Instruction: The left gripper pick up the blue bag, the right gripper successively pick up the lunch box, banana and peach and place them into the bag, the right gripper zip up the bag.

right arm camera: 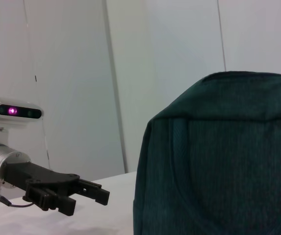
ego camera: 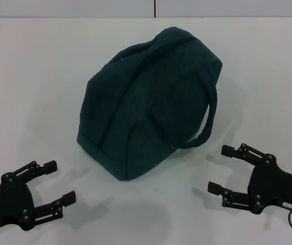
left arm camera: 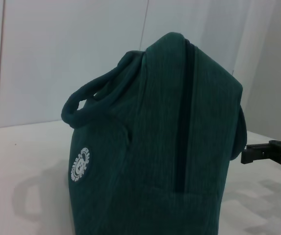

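The blue bag [ego camera: 146, 102] stands shut in the middle of the white table, its two loop handles lying along its sides. The left wrist view shows its round white logo [left arm camera: 80, 165] and its closed top seam [left arm camera: 182, 117]. The bag fills the right side of the right wrist view [right arm camera: 218, 156]. My left gripper [ego camera: 59, 182] is open and empty at the near left, apart from the bag. My right gripper [ego camera: 221, 168] is open and empty at the near right, close to the bag's handle [ego camera: 207, 122]. The lunch box, banana and peach are out of view.
The white table [ego camera: 33, 92] runs back to a pale panelled wall [ego camera: 84, 7]. The right gripper's fingers [left arm camera: 265, 152] show past the bag in the left wrist view. The left arm [right arm camera: 52, 188] shows in the right wrist view.
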Motion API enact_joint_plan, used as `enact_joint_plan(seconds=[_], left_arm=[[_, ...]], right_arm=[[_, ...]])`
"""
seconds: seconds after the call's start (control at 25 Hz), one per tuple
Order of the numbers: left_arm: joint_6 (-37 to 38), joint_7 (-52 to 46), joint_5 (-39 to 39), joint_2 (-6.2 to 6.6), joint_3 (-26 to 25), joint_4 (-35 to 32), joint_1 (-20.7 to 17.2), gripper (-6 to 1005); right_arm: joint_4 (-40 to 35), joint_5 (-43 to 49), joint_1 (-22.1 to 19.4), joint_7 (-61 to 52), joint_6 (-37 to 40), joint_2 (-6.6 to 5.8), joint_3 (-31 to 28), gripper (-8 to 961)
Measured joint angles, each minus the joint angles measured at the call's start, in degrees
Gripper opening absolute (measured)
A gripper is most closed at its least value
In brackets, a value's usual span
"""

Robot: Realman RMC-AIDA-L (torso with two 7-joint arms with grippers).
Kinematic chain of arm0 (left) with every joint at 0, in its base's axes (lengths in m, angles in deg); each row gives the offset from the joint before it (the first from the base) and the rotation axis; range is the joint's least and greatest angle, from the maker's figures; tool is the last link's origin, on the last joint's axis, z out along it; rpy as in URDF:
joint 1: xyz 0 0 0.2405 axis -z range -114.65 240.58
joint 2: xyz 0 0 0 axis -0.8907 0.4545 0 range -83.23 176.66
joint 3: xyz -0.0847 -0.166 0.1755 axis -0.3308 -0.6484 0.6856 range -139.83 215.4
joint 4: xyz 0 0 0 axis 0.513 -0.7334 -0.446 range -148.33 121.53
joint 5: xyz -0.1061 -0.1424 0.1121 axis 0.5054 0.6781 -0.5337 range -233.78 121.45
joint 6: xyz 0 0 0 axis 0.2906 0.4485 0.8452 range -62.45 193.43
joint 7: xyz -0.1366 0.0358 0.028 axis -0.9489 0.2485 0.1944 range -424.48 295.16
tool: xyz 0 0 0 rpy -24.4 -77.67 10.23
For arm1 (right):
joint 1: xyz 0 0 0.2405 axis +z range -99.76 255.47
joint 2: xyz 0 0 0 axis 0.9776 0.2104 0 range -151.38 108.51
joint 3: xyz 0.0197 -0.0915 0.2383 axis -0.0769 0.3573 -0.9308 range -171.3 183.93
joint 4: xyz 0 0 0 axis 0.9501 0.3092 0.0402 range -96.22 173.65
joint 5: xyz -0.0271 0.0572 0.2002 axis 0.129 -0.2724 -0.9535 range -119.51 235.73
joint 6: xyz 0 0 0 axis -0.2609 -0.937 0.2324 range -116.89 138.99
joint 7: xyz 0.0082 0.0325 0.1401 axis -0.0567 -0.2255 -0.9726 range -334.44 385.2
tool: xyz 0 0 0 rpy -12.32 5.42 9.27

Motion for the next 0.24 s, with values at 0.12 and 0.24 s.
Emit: enact_joint_plan(seconds=[0.12,0.24], left_arm=[[0.22,0.05,0.28,-0.02,0.00,0.05,-0.01,861],[0.36,0.07,0.30,-0.09,0.00,0.09,0.16,861]], right_arm=[[-0.18,0.02,0.00,0.03,0.32,0.04,-0.06,874],[-0.38,0.04,0.00,0.04,0.42,0.11,0.03,874]])
